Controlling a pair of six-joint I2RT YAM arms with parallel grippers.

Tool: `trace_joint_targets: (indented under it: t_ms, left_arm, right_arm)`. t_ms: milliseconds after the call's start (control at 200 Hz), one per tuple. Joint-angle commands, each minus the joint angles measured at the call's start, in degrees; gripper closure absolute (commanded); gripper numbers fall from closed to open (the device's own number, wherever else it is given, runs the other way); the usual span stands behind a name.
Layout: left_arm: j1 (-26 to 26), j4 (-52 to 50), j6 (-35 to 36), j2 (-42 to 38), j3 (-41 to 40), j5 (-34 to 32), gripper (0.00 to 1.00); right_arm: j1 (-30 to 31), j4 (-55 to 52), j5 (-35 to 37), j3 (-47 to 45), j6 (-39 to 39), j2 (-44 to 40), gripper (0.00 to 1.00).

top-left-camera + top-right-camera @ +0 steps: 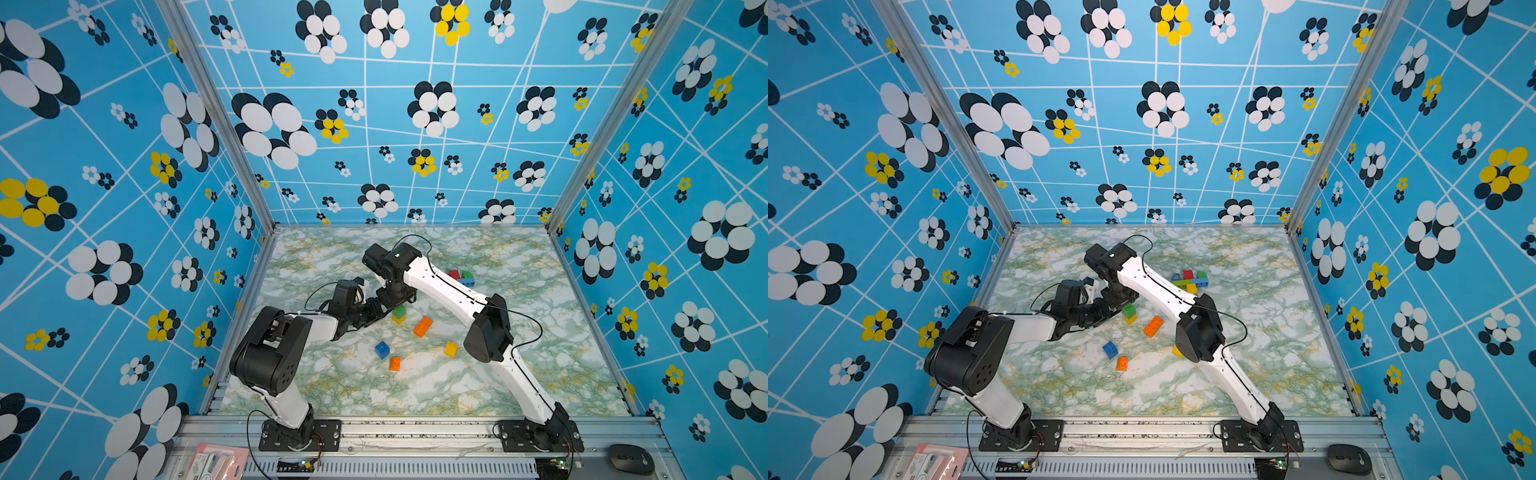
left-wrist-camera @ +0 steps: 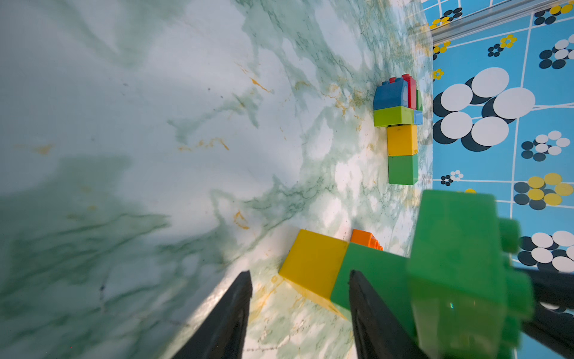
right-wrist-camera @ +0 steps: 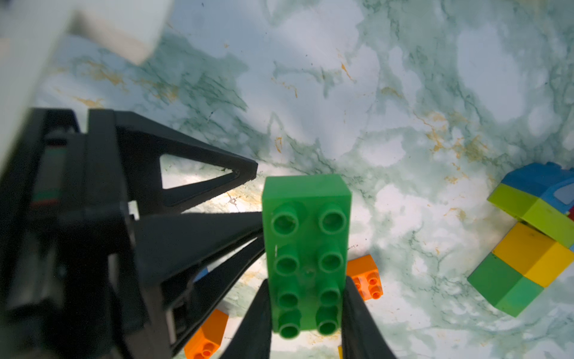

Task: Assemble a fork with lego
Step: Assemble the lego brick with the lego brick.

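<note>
Orange brick [image 1: 395,363] lies nearest; beyond, right hand [image 3: 306,289] clamps one end of a long green brick [image 3: 306,236], length pointing away from it, close by the green-yellow stack [image 1: 399,313]; left hand [image 2: 299,276], half open and empty, points at that stack; part-built fork [image 1: 1190,280] lies farthest.

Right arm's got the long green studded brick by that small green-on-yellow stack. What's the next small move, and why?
Probably close the left gripper on the green-on-yellow brick stack to brace it. Its fingers stand open right at it, gripping nothing, while the right gripper holds the long green studded plastic brick close by it.
</note>
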Motion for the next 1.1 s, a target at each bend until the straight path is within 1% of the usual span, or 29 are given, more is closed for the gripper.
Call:
trace_joint_targets:
  t_ms: [0,45,95,210,320,410,505,560,655,755,820,885,970,1095]
  left_arm:
    - [-1.3,0.6,0.3,0.8,1.2,1.1,0.46]
    - [-1.4,0.6,0.3,0.8,1.1,1.1,0.46]
    - [-1.4,0.6,0.3,0.8,1.2,1.1,0.46]
    - [-1.4,0.6,0.4,0.8,1.3,1.3,0.46]
    - [-1.4,0.5,0.5,0.8,1.4,1.4,0.46]
    - [-1.4,0.5,0.5,0.9,1.4,1.3,0.46]
    - [-1.5,0.5,0.5,0.8,1.5,1.4,0.46]
    - [-1.5,0.4,0.5,0.7,1.4,1.4,0.46]
    - [-1.4,0.3,0.6,0.6,1.3,1.3,0.46]
    - [-1.5,0.6,0.5,0.5,1.2,1.4,0.46]
    - [-1.5,0.8,0.6,0.5,1.1,1.4,0.46]
    - [-1.5,1.2,0.6,0.6,1.2,2.1,0.46]
    - [-1.7,1.6,0.9,0.7,1.3,3.0,0.46]
    - [-3.1,2.0,1.5,1.0,1.7,4.5,0.46]
  right_arm:
    - [0.7,-3.1,-8.2,-7.4,7.0,12.0,1.00]
    - [0.7,-3.0,-8.3,-6.8,5.9,12.3,1.00]
    - [0.8,-2.5,-8.2,-6.3,3.0,12.5,1.00]
    - [1.0,-2.3,-6.4,-6.1,-6.2,13.1,1.00]
    - [1.9,-0.4,-4.1,-9.2,-13.9,11.9,1.00]
    - [2.1,0.7,-3.4,-10.5,-16.3,11.4,1.00]
    - [2.0,-0.7,-4.6,-8.8,-14.4,12.0,1.00]
    - [1.7,-3.9,-6.7,-5.2,-11.7,13.6,1.00]
    - [0.8,-9.5,-11.4,0.0,-4.9,16.0,1.00]
    - [0.8,-10.7,-11.4,-0.1,0.0,15.9,1.00]
    - [0.6,-10.5,-12.2,-0.4,1.5,15.7,1.00]
    - [0.7,-11.4,-11.1,0.5,1.6,15.8,1.00]
    - [0.6,-12.8,-7.3,1.4,1.0,15.2,1.00]
    - [0.2,-12.8,-4.5,0.4,0.8,11.6,1.00]
